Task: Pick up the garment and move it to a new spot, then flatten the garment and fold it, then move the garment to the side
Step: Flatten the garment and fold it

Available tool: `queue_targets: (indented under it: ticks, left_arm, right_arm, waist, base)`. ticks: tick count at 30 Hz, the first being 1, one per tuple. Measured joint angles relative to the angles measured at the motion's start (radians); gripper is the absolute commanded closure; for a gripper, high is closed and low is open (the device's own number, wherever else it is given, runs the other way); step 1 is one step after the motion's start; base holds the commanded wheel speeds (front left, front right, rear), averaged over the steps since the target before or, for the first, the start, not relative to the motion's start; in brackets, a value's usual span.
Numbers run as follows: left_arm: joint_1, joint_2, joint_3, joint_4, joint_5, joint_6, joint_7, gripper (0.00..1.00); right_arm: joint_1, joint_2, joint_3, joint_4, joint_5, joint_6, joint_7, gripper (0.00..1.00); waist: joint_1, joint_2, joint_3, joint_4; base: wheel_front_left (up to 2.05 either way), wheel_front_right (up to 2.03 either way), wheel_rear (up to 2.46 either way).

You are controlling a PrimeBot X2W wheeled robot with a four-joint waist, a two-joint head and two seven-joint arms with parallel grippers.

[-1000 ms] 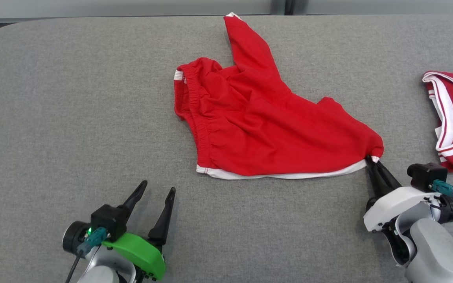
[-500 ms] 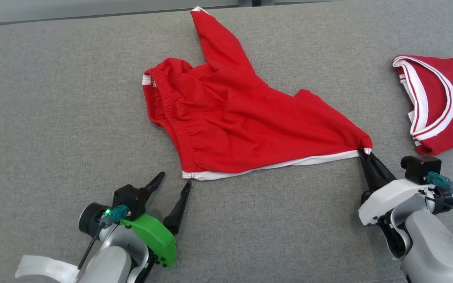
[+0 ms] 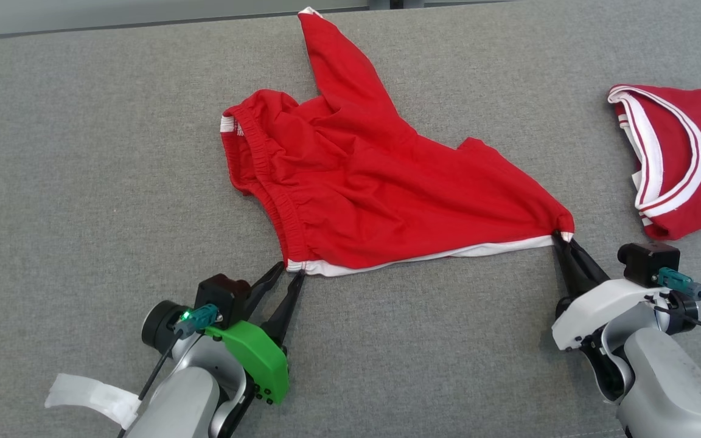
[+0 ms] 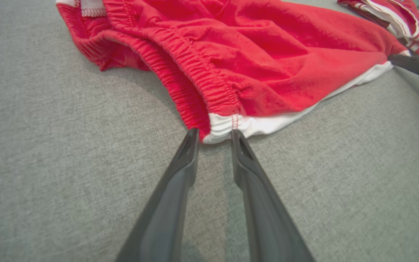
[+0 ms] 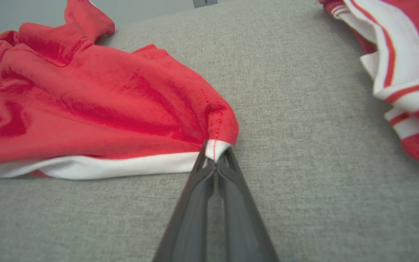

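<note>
The red garment (image 3: 387,194), shorts with an elastic waistband and white trim, lies crumpled on the grey table (image 3: 83,152). My right gripper (image 3: 562,242) is shut on its near-right white corner, seen close in the right wrist view (image 5: 214,160). My left gripper (image 3: 289,272) is at the near-left corner by the waistband. In the left wrist view its fingers (image 4: 215,134) stand partly apart, with the white corner of the garment (image 4: 267,54) between the tips. One leg of the garment (image 5: 86,109) stretches toward the table's far edge.
A second red piece of clothing with white stripes (image 3: 691,164) lies at the right edge of the table, close to my right arm (image 5: 406,72). Bare grey table surface stretches to the left and along the near edge. The table's far edge runs along the top.
The camera shifted early on. My left gripper has moved forward to the garment's near-left corner and its fingers have narrowed around it. The right gripper keeps its hold on the other corner.
</note>
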Motion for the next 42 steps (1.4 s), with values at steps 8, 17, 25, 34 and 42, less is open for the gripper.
queue_targets:
  ticks: [8, 17, 25, 34, 42]
  left_arm:
    - [-0.020, -0.001, -0.019, 0.020, -0.006, -0.004, -0.020, 0.33]
    - [-0.037, -0.005, -0.047, 0.021, -0.010, -0.005, -0.040, 0.34]
    - [-0.043, -0.007, -0.070, 0.034, -0.031, -0.005, -0.048, 0.70]
    - [-0.043, -0.006, -0.089, 0.066, -0.052, -0.005, -0.051, 1.00]
    - [-0.044, 0.007, -0.069, 0.038, -0.162, -0.009, -0.041, 1.00]
  right_arm:
    - [-0.006, 0.004, -0.008, 0.012, 0.000, 0.007, 0.000, 1.00]
    - [-0.006, 0.006, -0.016, 0.024, 0.000, 0.009, 0.000, 1.00]
    - [-0.006, 0.007, -0.022, 0.029, 0.000, 0.009, 0.000, 1.00]
    - [-0.006, 0.008, -0.026, 0.034, -0.001, 0.010, 0.000, 1.00]
    - [-0.052, 0.015, 0.067, -0.001, 0.026, 0.010, 0.000, 1.00]
  waist:
    - [0.0000, 0.0000, 0.000, -0.001]
    - [0.0000, 0.0000, -0.003, 0.001]
    - [0.0000, 0.0000, -0.006, 0.007]
    - [0.0000, 0.0000, -0.010, 0.009]
    - [0.0000, 0.0000, -0.022, 0.005]
  base:
    - [0.00, 0.00, 0.00]
    - [0.00, 0.00, 0.00]
    - [0.00, 0.00, 0.00]
    - [0.00, 0.00, 0.00]
    - [0.00, 0.00, 0.00]
